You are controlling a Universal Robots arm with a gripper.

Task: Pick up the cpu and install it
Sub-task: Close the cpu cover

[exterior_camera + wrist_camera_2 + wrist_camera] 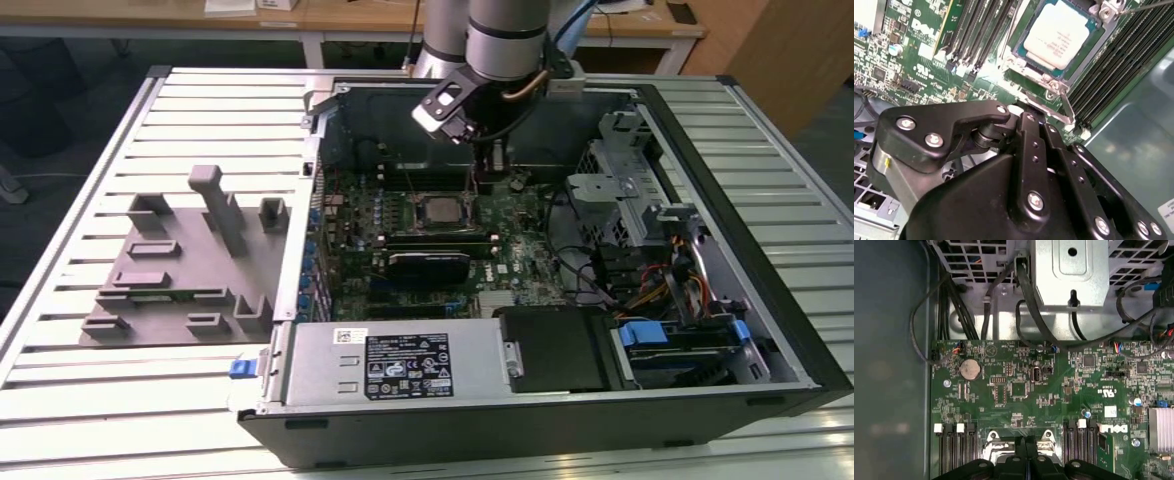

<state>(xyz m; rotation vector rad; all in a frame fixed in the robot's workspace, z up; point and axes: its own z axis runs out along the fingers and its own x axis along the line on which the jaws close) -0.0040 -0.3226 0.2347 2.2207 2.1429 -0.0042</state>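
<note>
The cpu (438,208) lies flat in the square metal socket frame (439,221) on the green motherboard (514,225) inside the open computer case. Its silvery top plate also shows in the second wrist view, cpu (1061,32), with the frame (1051,85) around it. My gripper (489,185) hangs just to the exterior view's right of the socket, low over the board. In both wrist views the black fingers (1026,130) are pressed together, with nothing visible between them, and the fingertips (1026,442) sit at the edge of the socket frame (999,445).
The grey moulded tray (174,270) lies on the slatted table at the exterior view's left of the case. A black card (427,265) stands below the socket. The power supply (400,365), drive cage (627,195) and cable bundles (627,275) crowd the case. Memory slots (1109,75) flank the socket.
</note>
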